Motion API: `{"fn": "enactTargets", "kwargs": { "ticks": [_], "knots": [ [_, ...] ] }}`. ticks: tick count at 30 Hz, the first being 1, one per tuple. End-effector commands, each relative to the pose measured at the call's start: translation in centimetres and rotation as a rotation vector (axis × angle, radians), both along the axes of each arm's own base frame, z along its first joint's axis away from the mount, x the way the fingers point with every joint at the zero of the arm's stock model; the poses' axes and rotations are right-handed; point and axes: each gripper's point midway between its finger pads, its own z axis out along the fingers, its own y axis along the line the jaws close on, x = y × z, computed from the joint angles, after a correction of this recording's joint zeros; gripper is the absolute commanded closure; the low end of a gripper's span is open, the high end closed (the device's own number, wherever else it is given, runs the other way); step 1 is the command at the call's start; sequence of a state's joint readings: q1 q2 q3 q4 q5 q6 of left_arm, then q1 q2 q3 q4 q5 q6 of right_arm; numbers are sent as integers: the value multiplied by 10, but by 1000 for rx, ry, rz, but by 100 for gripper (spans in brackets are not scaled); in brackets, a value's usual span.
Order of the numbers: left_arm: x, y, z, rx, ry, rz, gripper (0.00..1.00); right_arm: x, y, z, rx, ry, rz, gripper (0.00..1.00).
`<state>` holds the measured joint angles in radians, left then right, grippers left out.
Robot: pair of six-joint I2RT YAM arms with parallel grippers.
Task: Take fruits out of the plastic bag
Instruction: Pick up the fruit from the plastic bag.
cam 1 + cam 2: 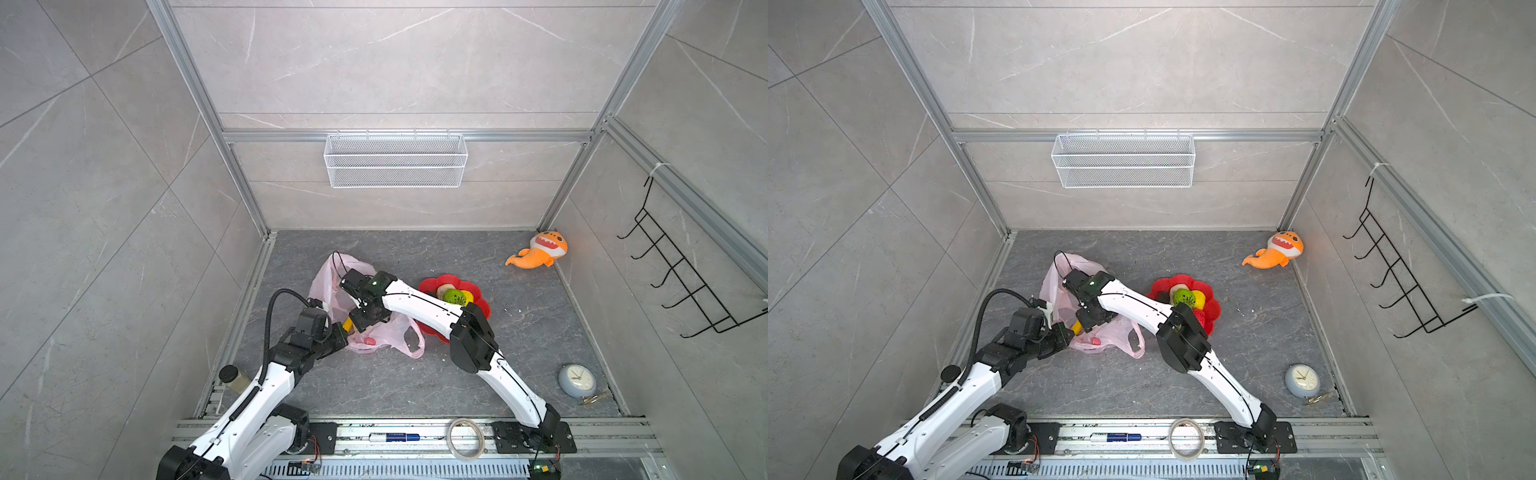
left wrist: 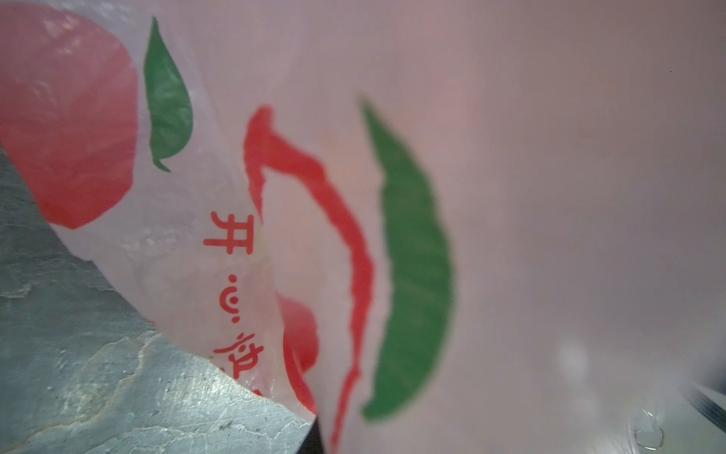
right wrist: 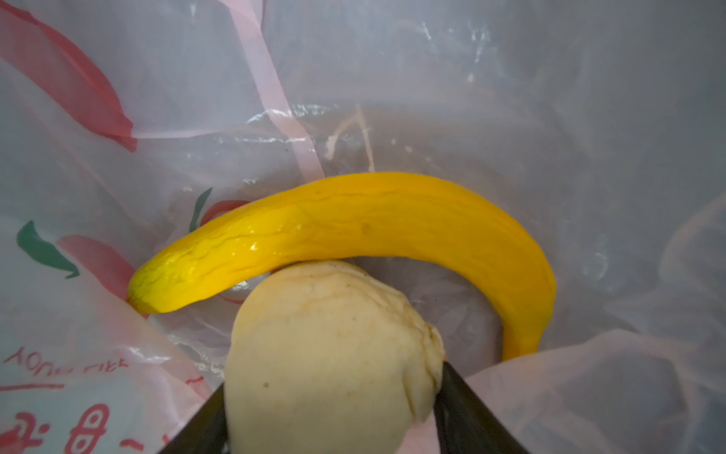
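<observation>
Both jaws of your right gripper (image 3: 334, 377) press against the flanks of the lumpy beige fruit (image 3: 326, 338). They stand partly spread and are closed on it, deep inside the plastic bag (image 3: 550, 118). Just beyond the jaw tips the banana (image 3: 373, 224) curves round the far side of that fruit, touching it, and lies on the bag's lower film.

Your left gripper (image 1: 340, 333) sits at the bag's rim, close beside the right jaws. Its jaws are pinched nearly together. Pink film hangs straight ahead of them and fills the left wrist view, so they appear to grip the bag's edge.

To the right of the right jaws, partly under your forearm, the red plate (image 1: 478, 291) carries a green bumpy fruit (image 1: 453, 296) and a small yellow one (image 1: 468, 296).
</observation>
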<state>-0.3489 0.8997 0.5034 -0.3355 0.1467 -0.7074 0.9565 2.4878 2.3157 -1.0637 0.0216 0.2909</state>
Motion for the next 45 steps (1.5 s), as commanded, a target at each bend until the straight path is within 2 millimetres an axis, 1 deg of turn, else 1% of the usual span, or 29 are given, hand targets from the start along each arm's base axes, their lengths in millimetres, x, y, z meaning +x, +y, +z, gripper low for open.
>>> {"fn": "enactTargets", "kwargs": {
  "ticks": [1, 8, 11, 15, 18, 21, 25, 31, 34, 38, 41, 45],
  "knots": [
    [5, 0, 8, -6, -39, 12, 89, -1, 6, 20, 42, -19, 21, 54],
    [8, 0, 11, -8, -51, 15, 90, 3, 14, 58, 125, -70, 25, 59],
    [6, 0, 10, -8, -49, 16, 91, 5, 15, 63, 140, -85, 20, 59],
    [5, 1, 12, -7, -55, 17, 91, 11, 17, 63, 155, -99, 2, 60],
    [4, 3, 13, -2, -60, 24, 91, 12, 22, 71, 189, -105, -4, 61],
    [5, 5, 15, 3, -67, 30, 91, 13, 26, 85, 228, -117, -6, 61],
    [7, 9, 18, 12, -77, 59, 92, 9, 24, 113, 269, -133, 4, 61],
    [15, 20, 20, 33, -88, 140, 92, -3, 14, 160, 341, -167, 27, 61],
    [23, 19, 26, 27, -107, 151, 92, -9, 9, 176, 371, -172, 38, 61],
    [31, 18, 31, 33, -116, 160, 92, -14, 0, 193, 392, -195, 39, 61],
    [35, 20, 33, 42, -119, 172, 92, -12, -11, 203, 399, -223, 22, 62],
    [36, 22, 32, 52, -117, 189, 93, -2, -35, 211, 383, -265, -24, 61]
  ]
}}
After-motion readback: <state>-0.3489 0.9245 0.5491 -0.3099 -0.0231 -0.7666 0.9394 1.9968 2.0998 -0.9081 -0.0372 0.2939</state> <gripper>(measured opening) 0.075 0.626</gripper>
